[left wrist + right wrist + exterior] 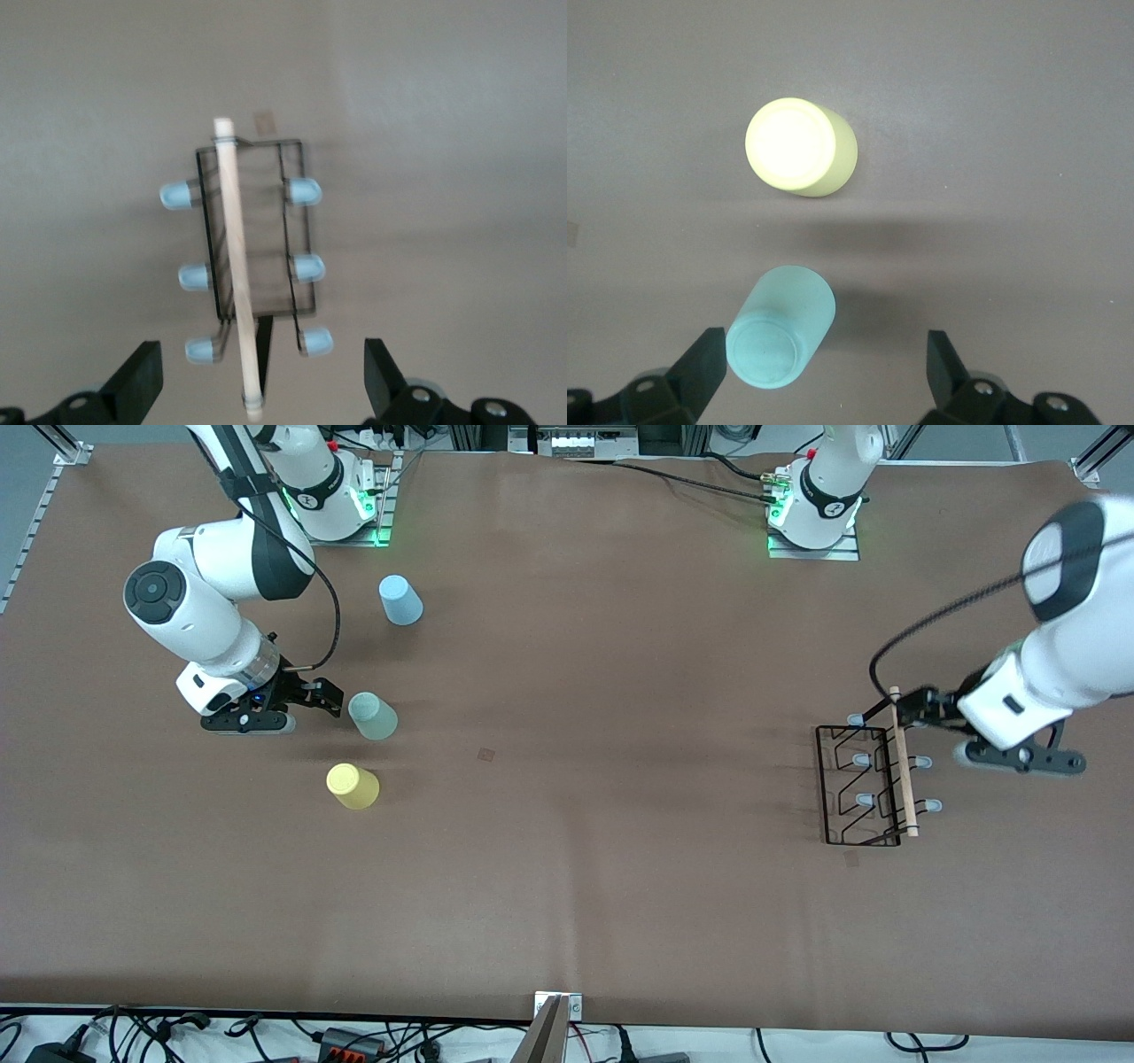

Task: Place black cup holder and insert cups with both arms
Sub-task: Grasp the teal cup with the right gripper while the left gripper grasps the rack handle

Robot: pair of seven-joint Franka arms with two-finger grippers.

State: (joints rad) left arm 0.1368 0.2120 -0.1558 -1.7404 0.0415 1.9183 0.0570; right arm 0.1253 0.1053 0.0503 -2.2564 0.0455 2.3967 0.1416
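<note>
The black cup holder [858, 788] stands on the table at the left arm's end, with its wooden rod [903, 766] on top and pale blue pegs to both sides. My left gripper [917, 710] is open over the end of the rod that is farther from the front camera. In the left wrist view the rod's end [253, 400] lies between the gripper's [261, 390] spread fingers, untouched. My right gripper [330, 698] is open beside the mint green cup [373, 716]. In the right wrist view this cup [781, 326] stands base up close to one finger [704, 370].
The yellow cup [353, 786] [801, 146] stands nearer to the front camera than the mint one, and the light blue cup [400, 600] stands farther. Small dark marks [485, 755] dot the brown table. Cables and a metal post [554, 1027] line the table's front edge.
</note>
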